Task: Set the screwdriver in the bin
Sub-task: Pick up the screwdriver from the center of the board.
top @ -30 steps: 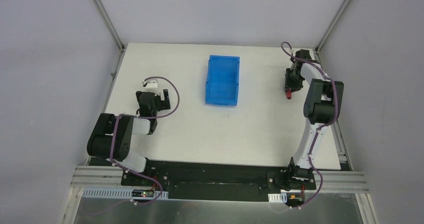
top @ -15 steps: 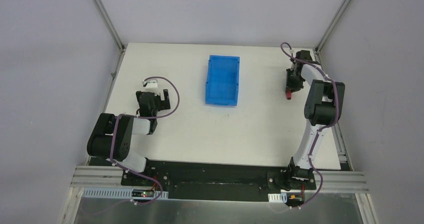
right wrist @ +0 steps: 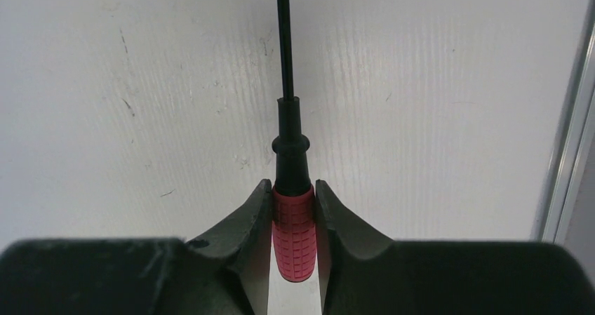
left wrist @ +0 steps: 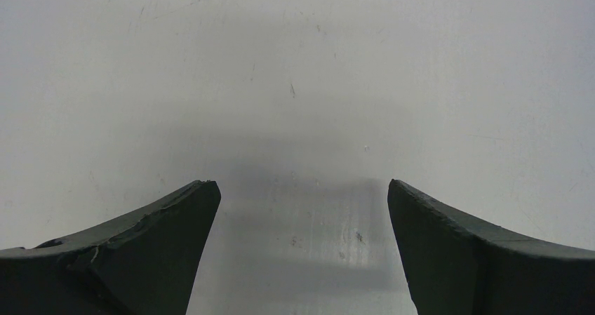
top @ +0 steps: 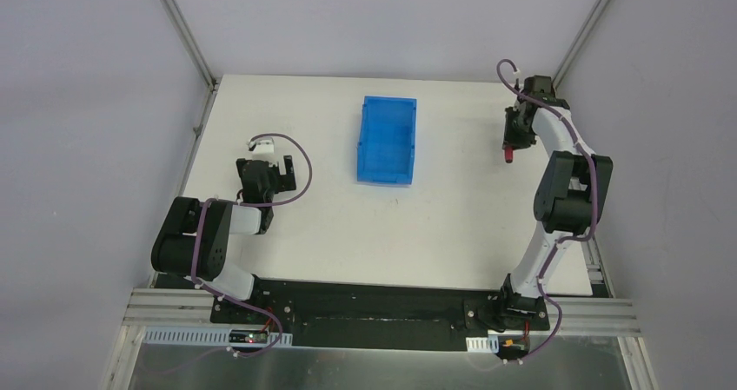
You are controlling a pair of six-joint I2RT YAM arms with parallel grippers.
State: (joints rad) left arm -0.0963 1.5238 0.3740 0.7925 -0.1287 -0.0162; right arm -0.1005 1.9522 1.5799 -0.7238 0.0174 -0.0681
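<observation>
Shifted toward the far wall, right gripper clamps the screwdriver over the scuffed white table; left gripper gapes.

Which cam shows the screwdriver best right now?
Right wrist. The screwdriver fills mid-frame there: red handle clamped between the fingers of the right gripper, black shaft running up out of frame. Top external shows only a small red speck under that gripper, far right. Left wrist shows none of it.
</observation>
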